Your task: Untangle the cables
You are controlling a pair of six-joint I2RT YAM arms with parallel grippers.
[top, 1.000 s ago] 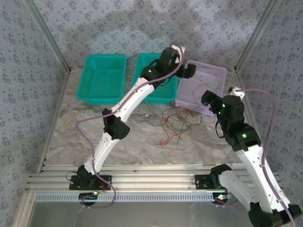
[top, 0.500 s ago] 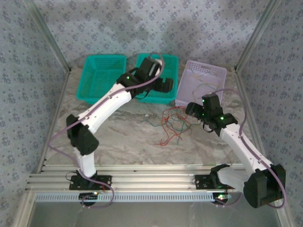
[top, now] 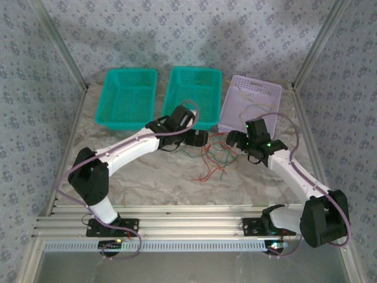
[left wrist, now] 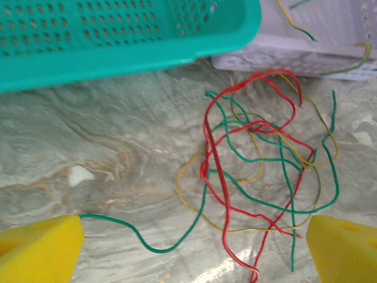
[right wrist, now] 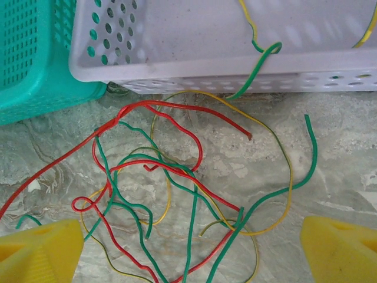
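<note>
My left gripper (left wrist: pixel 188 253) spread wide, my right gripper (right wrist: pixel 188 247) the same, both empty, over tangled cables (left wrist: pixel 211 154) on table (top: pixel 147 177), beside lilac basket (right wrist: pixel 206 65)

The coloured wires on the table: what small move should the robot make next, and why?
Probably lower the left gripper and close it on the green wire whose loose end trails out of the tangle toward one of its yellow fingers. The gripper hangs open over the wires, holding nothing, and that strand lies apart on the table, so it looks easiest to pull free.
</note>
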